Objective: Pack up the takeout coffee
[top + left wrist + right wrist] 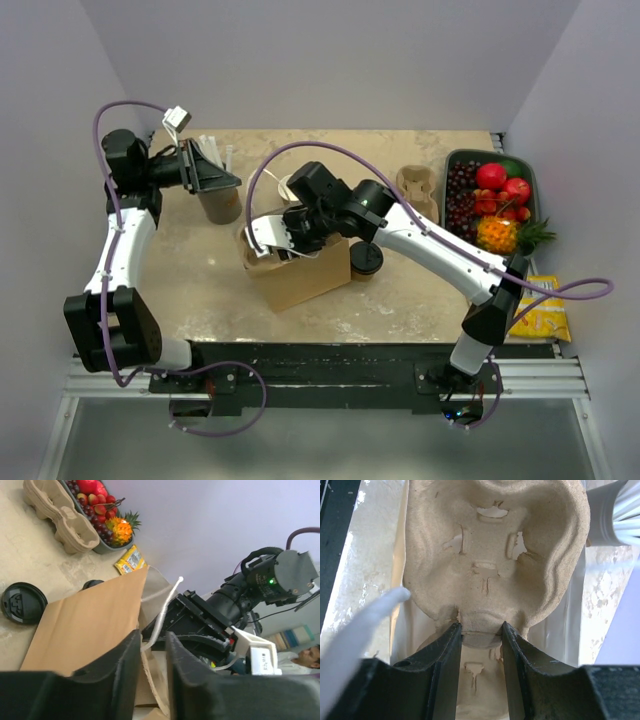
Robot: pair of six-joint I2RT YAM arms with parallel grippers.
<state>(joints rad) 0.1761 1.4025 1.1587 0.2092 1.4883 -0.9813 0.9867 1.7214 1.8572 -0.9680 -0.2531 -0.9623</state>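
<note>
Clenching pulp carrier (490,555) in paper bag (300,278) mouth: right hand (481,627) | why: likely seat for takeout coffee (365,258) beside bag | left hand (152,635): cannot tell

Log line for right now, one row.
right pincer: shut on pulp carrier at bag mouth | left pincer: grip unclear | coffee: beside bag, unpacked

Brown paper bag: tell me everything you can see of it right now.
The kraft-brown paper bag stands upright near the middle of the beige table, mouth open upward. A white twisted handle at its rim rises beside the right gripper. The right gripper reaches down into the mouth, jaws gripping a beige moulded-pulp cup carrier. The black-lidded kraft takeout coffee stands outside, close on the robot's right of it.
</note>
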